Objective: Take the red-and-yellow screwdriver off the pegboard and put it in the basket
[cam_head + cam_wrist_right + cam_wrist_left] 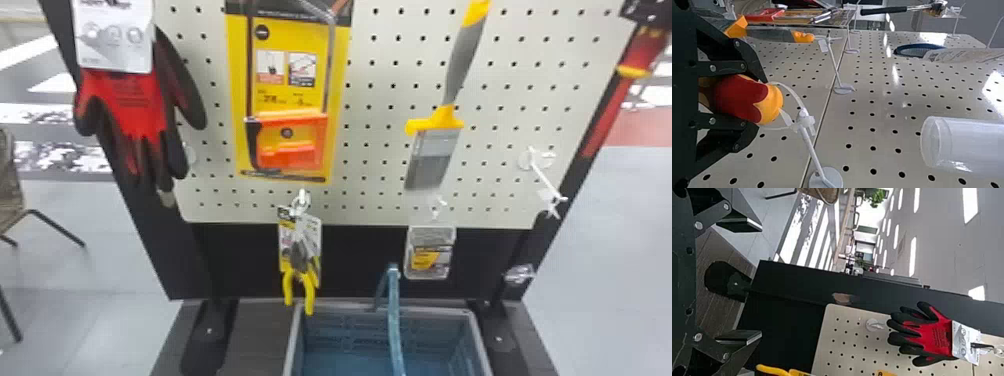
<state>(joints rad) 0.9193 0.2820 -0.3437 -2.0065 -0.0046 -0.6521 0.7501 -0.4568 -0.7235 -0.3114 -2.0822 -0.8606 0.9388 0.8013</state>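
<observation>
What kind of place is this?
Probably a tool shop, or a display made like one: carded yellow-handled pliers and tagged red-and-black gloves hang on a pegboard.

in the head view the top edge crops the paintbrush [457, 75], hacksaw [290, 120] and right gripper [648, 12], the bottom edge the basket [435, 330]; the right jaws partly hide the screwdriver handle [738, 98]
</observation>
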